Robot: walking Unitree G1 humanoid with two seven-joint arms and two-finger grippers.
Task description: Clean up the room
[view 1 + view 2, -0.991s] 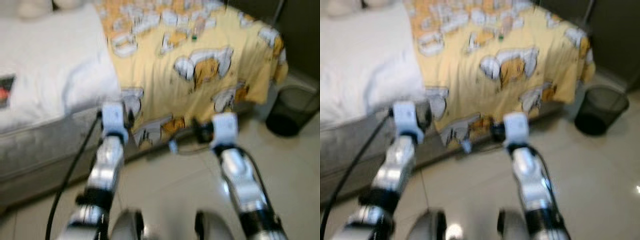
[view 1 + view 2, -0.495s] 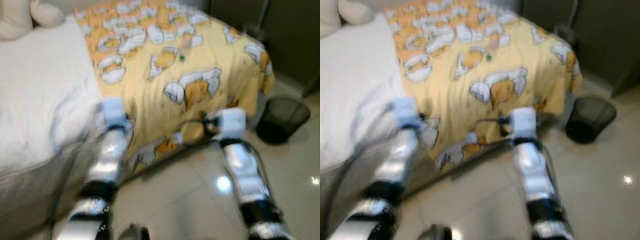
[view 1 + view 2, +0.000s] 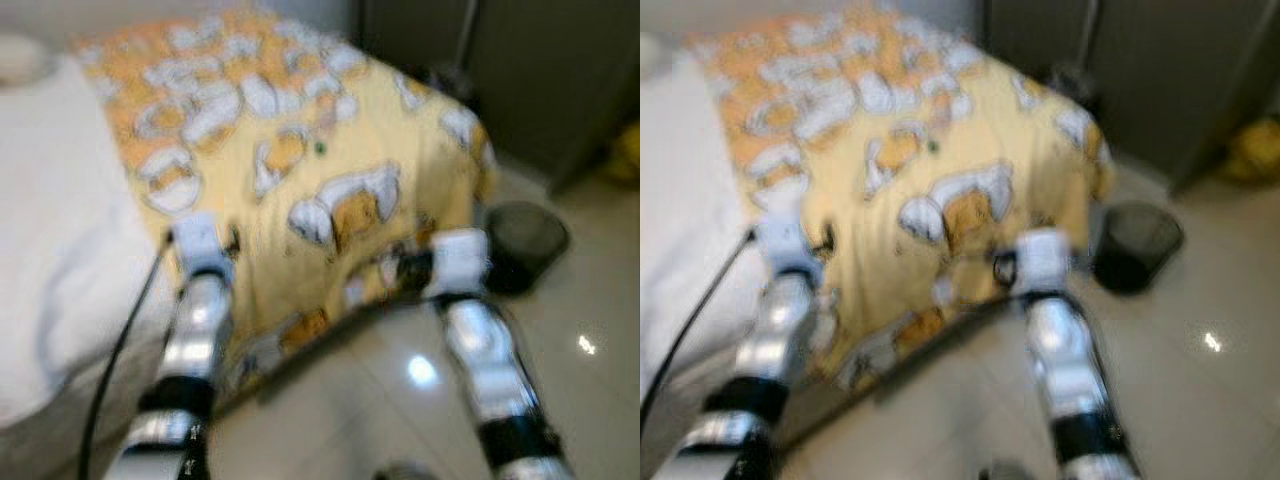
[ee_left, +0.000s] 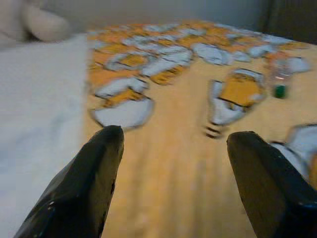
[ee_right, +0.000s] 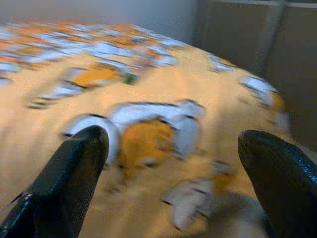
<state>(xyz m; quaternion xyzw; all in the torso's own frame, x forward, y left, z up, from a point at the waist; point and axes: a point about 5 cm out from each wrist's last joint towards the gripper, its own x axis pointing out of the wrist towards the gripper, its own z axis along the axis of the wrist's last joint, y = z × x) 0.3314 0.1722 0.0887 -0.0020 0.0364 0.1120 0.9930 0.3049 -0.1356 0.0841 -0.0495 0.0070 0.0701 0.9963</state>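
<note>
Beyond both empty, wide-open grippers, left gripper (image 4: 171, 171) and right gripper (image 5: 173, 173), your view has swung right along the bed (image 3: 300, 170); the bottle (image 4: 280, 79) is still well out on the bed.

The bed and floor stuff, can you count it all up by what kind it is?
Yellow patterned blanket: 1
White bedding: 1
Small clear bottle with a green cap: 1
Black mesh bin: 1
Total: 4

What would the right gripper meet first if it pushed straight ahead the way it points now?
Most likely the yellow patterned blanket draped over the bed. The right gripper, fingers open, points straight at it; blur makes the remaining gap hard to judge.
</note>
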